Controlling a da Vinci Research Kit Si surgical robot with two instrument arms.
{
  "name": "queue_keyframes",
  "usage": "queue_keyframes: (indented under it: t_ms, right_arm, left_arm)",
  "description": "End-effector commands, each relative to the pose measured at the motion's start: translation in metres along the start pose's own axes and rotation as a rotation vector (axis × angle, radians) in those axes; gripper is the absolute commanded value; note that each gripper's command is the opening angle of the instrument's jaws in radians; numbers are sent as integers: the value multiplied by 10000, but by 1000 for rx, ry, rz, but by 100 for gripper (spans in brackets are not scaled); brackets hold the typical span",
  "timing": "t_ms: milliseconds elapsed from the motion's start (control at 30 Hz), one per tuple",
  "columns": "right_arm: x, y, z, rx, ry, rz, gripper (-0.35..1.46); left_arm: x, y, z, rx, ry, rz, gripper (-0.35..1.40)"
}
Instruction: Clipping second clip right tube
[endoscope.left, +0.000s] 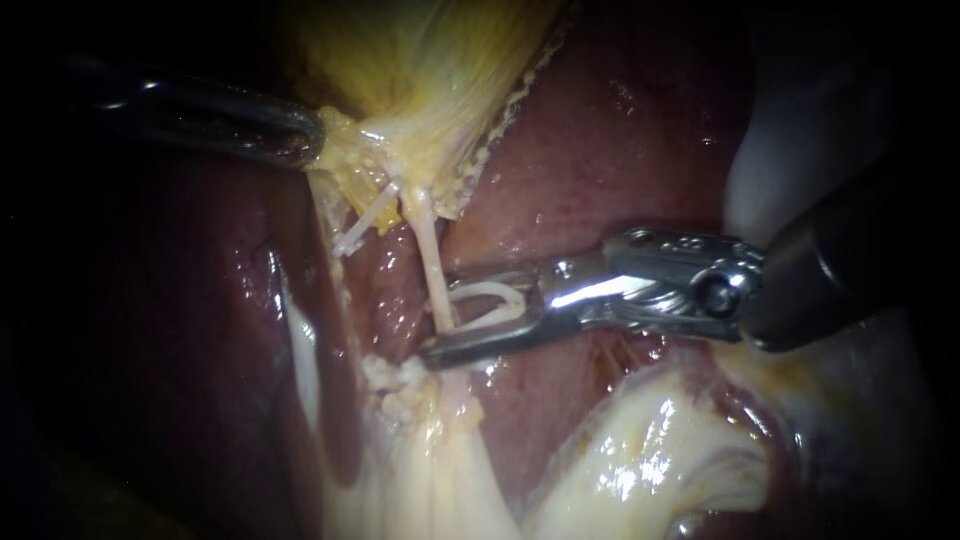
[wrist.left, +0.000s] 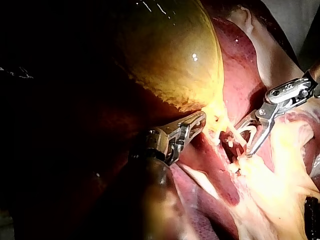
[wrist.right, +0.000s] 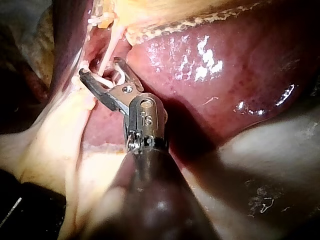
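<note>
The right tube (endoscope.left: 425, 250) runs pale and thin from the yellow gallbladder (endoscope.left: 430, 60) down to whitish tissue. My right instrument (endoscope.left: 440, 312) reaches in from the right, and its jaws stand open to either side of this tube. A white clip (endoscope.left: 485, 305) sits between the jaws, its open end at the tube. The right wrist view shows the same jaws (wrist.right: 100, 69) straddling the tube (wrist.right: 114, 42). Another white clip slants beside it. My left instrument (endoscope.left: 305, 140) is shut on the gallbladder's lower edge, also seen in the left wrist view (wrist.left: 200, 120).
Dark red liver (endoscope.left: 620, 130) lies behind and to the right of the tube. Glistening pale fatty tissue (endoscope.left: 640, 460) fills the lower part under my right instrument's shaft. The swollen gallbladder (wrist.left: 170, 50) bulges above my left instrument.
</note>
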Motion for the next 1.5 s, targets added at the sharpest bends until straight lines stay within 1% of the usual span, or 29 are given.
queue_keyframes:
  t_ms: [33,133,200,300,433,533,600,700,800,900,1067,1167,1367,1433,1500]
  right_arm:
    - [1,0,2,20,12,-2,49]
    - [3,-4,6,94,28,13,49]
    - [4,-9,6,119,32,18,49]
    - [5,-19,8,134,39,26,49]
    - [8,-38,10,166,66,44,49]
    - [11,-47,10,189,86,64,48]
    - [13,-50,9,195,88,77,48]
    - [14,-51,7,197,87,77,45]
    - [13,-47,4,198,87,77,40]
    - [13,-43,1,210,82,77,28]
    - [13,-37,-2,213,78,100,13]
    - [12,-37,-3,214,76,106,-1]
    - [17,-38,-5,216,77,109,-22]
    - [17,-38,-6,216,77,109,-35]
    - [17,-39,-7,216,76,109,-35]
  left_arm:
    - [0,0,0,-1,0,0,-35]
    - [0,0,0,-1,0,0,-35]
    - [0,0,0,-1,0,0,-35]
    - [0,0,0,-1,0,0,-35]
    - [0,0,0,-1,0,0,-35]
    - [0,0,0,-1,0,0,-35]
    - [1,0,0,-1,0,0,-35]
    - [1,0,-1,-1,0,0,-35]
    - [1,0,-1,-1,0,0,-35]
    - [0,0,0,-1,0,0,-35]
    - [0,0,0,-1,0,0,-35]
    - [0,0,0,-1,0,0,-35]
    - [0,0,0,-1,0,0,-35]
    - [0,0,0,-1,0,0,-35]
    - [0,0,0,-1,0,0,-35]
